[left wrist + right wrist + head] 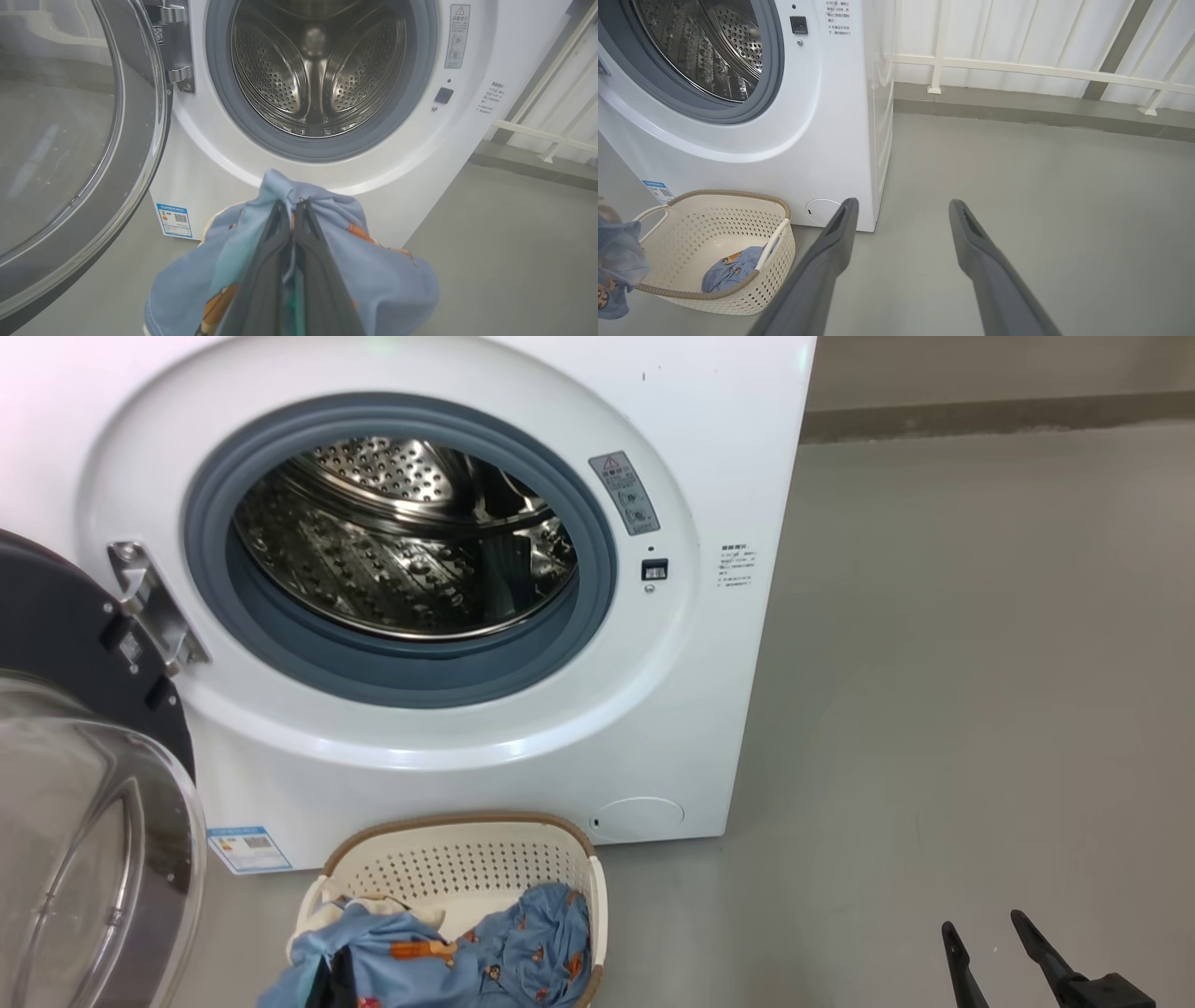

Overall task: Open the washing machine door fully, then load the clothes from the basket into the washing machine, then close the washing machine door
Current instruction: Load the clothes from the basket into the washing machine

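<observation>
Left wrist view: left gripper [292,203] clamped tight on a bunched fold of the clothes [387,280], light blue cloth with orange-brown figures draping over both dark fingers and hanging below them. Straight ahead along those fingers and higher up, the washing machine [224,154], its drum [317,70] open to the front and bare inside as far as visible. Off to the left of that line, the door [70,140] standing out on its hinge, apparently clear of the path. Head view: basket [457,823] on the floor [934,663] just in front of the machine and below the opening, blue cloth bunched over its near side. Right wrist view: right gripper [903,201] spread wide and empty, over the floor well to the right of the basket, with 1 small blue piece lying on the basket's bottom. Judged step: transfer of a bundle from basket to drum, probably the 1st. Left arm plainly the nearer of the 2, loaded and aimed at the opening. Calls for a rise and a push forward past the grey gasket [420,70] before any release. Risk: trailing cloth snagging on the lower lip of the opening, or dropping short onto the floor.
</observation>
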Motion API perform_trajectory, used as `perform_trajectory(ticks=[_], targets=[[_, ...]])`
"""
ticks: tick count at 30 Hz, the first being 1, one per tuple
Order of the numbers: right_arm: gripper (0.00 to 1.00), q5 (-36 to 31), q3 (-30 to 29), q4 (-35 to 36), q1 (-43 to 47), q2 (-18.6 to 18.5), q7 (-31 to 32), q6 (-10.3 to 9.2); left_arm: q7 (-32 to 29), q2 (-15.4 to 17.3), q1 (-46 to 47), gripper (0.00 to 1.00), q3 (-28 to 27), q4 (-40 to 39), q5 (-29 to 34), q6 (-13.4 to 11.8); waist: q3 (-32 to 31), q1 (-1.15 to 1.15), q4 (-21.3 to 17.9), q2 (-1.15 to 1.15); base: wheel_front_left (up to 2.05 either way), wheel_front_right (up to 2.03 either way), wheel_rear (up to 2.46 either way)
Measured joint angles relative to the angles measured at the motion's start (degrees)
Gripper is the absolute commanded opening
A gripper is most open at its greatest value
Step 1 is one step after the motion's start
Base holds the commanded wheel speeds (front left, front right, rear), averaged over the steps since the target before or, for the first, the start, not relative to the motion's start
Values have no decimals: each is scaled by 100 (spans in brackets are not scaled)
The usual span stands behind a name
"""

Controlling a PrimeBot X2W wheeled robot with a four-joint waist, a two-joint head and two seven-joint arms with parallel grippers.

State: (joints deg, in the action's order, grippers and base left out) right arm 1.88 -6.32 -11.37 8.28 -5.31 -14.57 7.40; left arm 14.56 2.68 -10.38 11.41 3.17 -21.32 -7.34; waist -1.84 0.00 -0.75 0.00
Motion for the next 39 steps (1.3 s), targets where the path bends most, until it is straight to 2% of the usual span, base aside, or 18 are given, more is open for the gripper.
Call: perform_trajectory(ticks=[16, 26, 33, 39], targets=[[100, -163, 14, 147, 99, 67, 0, 0, 0, 5, -148, 0, 67, -90, 7, 4, -211, 0, -4, 0, 0, 0, 0], [100, -168, 178, 152, 84, 118, 0, 0, 0, 5, -90, 0, 64, -208, 209, 29, -47, 0, -249, 0, 0, 0, 0], [100, -113, 325, 145, -118, 176, 0, 0, 0, 20, 344, 0, -124, -203, 332, 29, 163, 0, -550, 0, 0, 0, 0], [100, 36, 493, 74, -564, 204, 0, 0, 0, 131, 1414, 0, -321, -8, 457, -46, 592, 0, -749, 0, 0, 0, 0]])
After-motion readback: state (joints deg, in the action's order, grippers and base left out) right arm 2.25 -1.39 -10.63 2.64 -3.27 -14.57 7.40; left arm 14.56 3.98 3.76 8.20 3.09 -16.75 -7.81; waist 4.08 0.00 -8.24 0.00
